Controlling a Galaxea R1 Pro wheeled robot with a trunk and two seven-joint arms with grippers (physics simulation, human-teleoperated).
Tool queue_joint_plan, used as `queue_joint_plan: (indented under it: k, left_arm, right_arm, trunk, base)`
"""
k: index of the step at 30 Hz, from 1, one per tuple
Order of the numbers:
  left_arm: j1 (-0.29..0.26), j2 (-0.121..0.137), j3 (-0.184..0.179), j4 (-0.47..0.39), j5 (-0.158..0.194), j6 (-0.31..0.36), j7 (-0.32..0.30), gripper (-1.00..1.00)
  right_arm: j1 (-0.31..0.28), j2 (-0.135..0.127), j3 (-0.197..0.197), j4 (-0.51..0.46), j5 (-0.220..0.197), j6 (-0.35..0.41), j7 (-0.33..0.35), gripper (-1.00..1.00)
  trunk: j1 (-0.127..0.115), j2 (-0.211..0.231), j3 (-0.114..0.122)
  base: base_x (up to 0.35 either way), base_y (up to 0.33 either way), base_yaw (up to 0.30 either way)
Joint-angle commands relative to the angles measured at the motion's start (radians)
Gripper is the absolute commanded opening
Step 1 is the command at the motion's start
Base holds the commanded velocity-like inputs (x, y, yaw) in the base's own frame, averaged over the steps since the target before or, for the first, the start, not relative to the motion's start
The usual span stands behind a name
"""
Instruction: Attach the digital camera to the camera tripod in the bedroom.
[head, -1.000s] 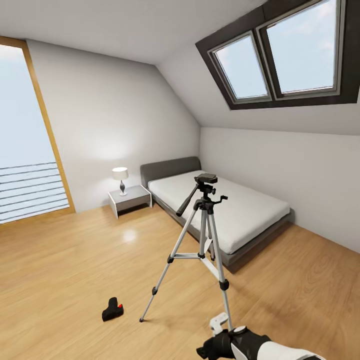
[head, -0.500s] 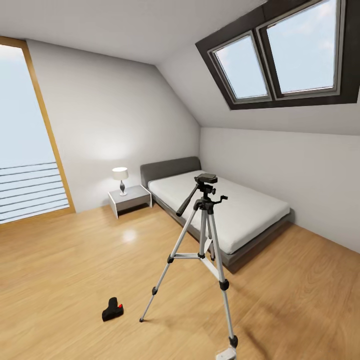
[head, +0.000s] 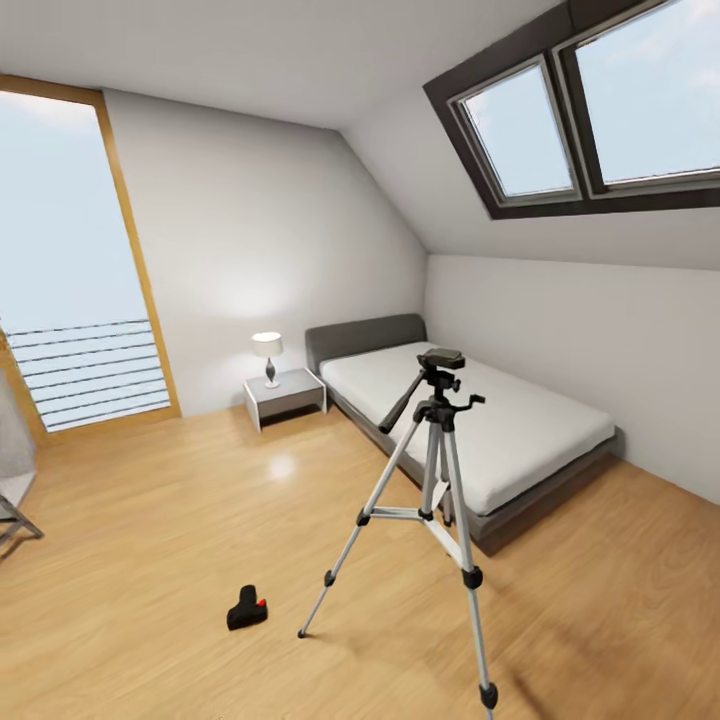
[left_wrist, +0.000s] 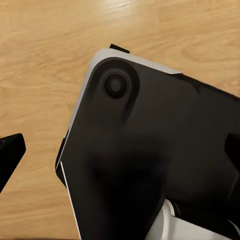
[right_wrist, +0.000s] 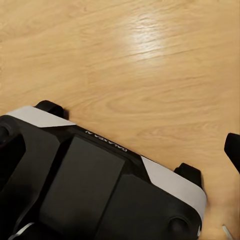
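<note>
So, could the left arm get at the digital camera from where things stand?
Probably not yet. The digital camera lies on the wood floor some way ahead, left of the camera tripod. The left wrist view looks down on the robot's base, so driving closer seems needed.

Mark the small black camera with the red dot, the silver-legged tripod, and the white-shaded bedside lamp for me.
Small black camera with red dot (head: 246, 609): head view, its body, lying on the wood floor.
Silver-legged tripod (head: 437, 412): head view, black collar under its pan head.
White-shaded bedside lamp (head: 267, 345): head view, its shade.
</note>
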Motion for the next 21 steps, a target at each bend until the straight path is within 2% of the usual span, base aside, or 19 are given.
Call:
queue_joint_plan:
  k: [1, 6, 12, 13, 16, 21]
  left_arm:
    - [0.000, 0.000, 0.008, -0.001, 0.001, -0.002, 0.000, 1.00]
    - [0.000, 0.002, 0.012, -0.002, 0.032, -0.002, 0.001, 1.00]
    - [0.000, 0.016, 0.014, -0.002, 0.116, -0.003, 0.001, 1.00]
    - [0.000, 0.019, 0.013, -0.003, 0.158, -0.002, 0.001, 1.00]
    - [0.000, 0.021, 0.013, -0.004, 0.190, -0.003, 0.000, 1.00]
    - [0.000, 0.020, 0.012, -0.004, 0.204, -0.003, -0.001, 1.00]
  right_arm:
    - [-0.001, 0.000, 0.001, 0.002, 0.001, 0.000, 0.002, 1.00]
    - [-0.001, 0.001, 0.001, 0.002, -0.002, -0.004, -0.020, 1.00]
    - [0.000, 0.002, 0.000, 0.003, -0.010, -0.017, -0.103, 1.00]
    - [0.005, 0.004, -0.001, 0.003, -0.019, -0.020, -0.141, 1.00]
    - [0.030, 0.005, -0.001, 0.003, -0.044, -0.023, -0.178, 1.00]
    - [0.089, 0.000, -0.003, 0.002, -0.092, -0.043, -0.212, 1.00]
  trunk:
    - [0.000, -0.001, -0.002]
    - [0.000, -0.001, -0.002]
    - [0.000, -0.001, -0.002]
    - [0.000, -0.001, -0.002]
    - [0.000, -0.001, -0.002]
    - [0.000, -0.001, -0.002]
  base:
    - [0.000, 0.000, 0.296]
    - [0.000, 0.000, 0.298]
    - [0.000, 0.000, 0.300]
    - [0.000, 0.000, 0.300]
    - [0.000, 0.000, 0.300]
    - [0.000, 0.000, 0.300]
